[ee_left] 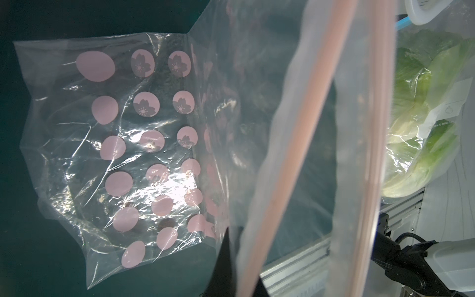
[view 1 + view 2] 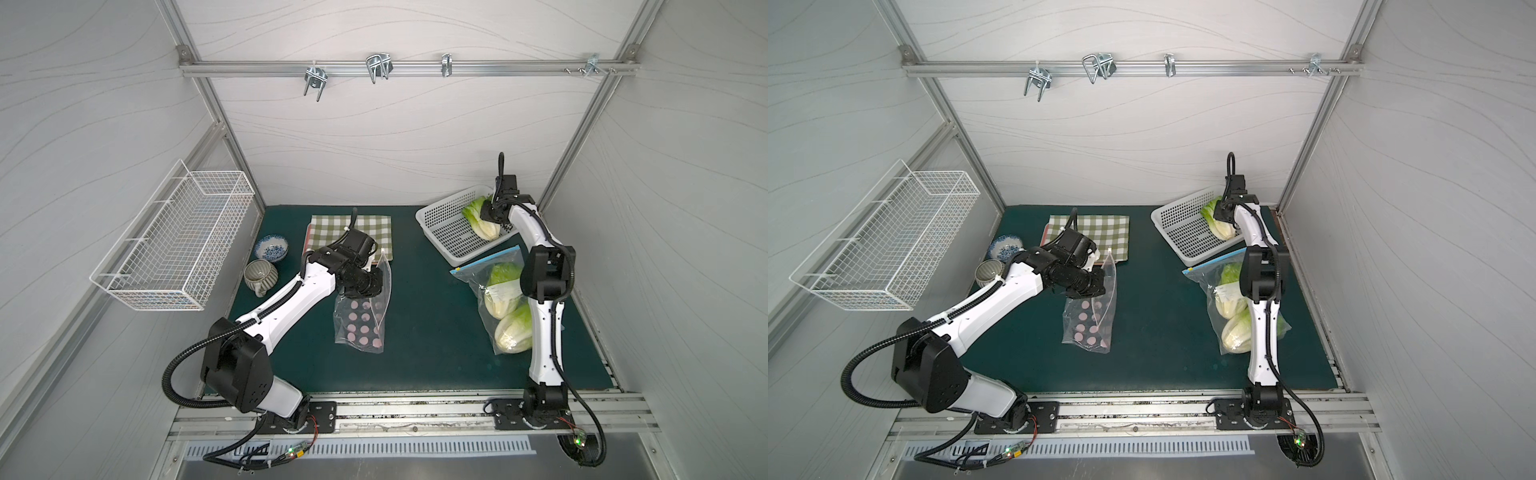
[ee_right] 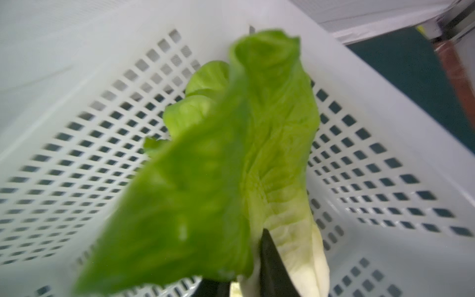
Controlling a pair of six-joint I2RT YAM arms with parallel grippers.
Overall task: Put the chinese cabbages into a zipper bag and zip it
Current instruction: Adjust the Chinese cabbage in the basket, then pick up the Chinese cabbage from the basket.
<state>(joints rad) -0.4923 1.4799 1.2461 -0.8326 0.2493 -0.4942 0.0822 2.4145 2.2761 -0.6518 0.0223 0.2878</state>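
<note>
A clear zipper bag [image 2: 361, 324] [image 2: 1088, 324] printed with pink dots lies mid-table. My left gripper [image 2: 376, 275] [image 1: 239, 246] is shut on its raised pink-zip rim [image 1: 290, 144]. At the back right, one chinese cabbage [image 2: 484, 228] [image 2: 1223, 230] [image 3: 270, 154] lies in a white perforated basket [image 2: 444, 232] [image 3: 102, 154]. My right gripper [image 2: 492, 208] [image 3: 246, 257] is shut on its leaves, and a black finger [image 3: 270, 257] shows against the white stem. Two more cabbages [image 2: 503, 286] [image 2: 515, 330] lie inside a second, blue-zip bag [image 2: 490, 270] [image 1: 421, 115] under the right arm.
A green checked cloth [image 2: 357, 232] lies at the back behind the left gripper. A blue-patterned bowl [image 2: 272, 248] and a grey mug [image 2: 260, 276] stand at the left edge. A white wire basket [image 2: 174, 245] hangs on the left wall. Metal hooks [image 2: 378, 66] hang from the rear rail.
</note>
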